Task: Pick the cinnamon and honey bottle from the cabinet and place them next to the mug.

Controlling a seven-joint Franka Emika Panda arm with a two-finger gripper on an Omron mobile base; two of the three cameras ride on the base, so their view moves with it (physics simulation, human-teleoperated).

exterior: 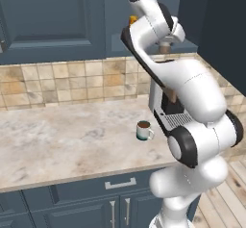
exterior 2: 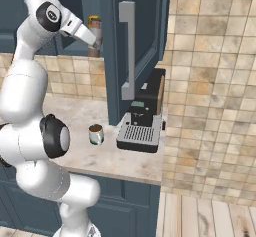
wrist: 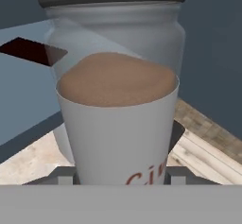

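The cinnamon (wrist: 118,109), a jar of brown powder with a grey cap and a white label, looms right in front of the hand camera. My gripper (wrist: 121,178) is shut on it, one fingertip (wrist: 66,176) against each side of its base. The jar (exterior 2: 94,40) is held in the air just in front of the cabinet (exterior: 53,15) niche, with the hand (exterior: 169,35) reaching in from the left. The honey bottle (exterior 2: 93,21) shows its orange top just behind the jar, and also (exterior: 133,19) behind my arm. The mug (exterior: 143,130) with dark liquid stands on the counter below (exterior 2: 95,134).
A black coffee machine (exterior 2: 142,121) sits on the counter right of the mug. An open dark cabinet door with a long grey handle (exterior 2: 127,51) hangs beside the niche. The marble counter (exterior: 62,135) spreads wide to the left of the mug.
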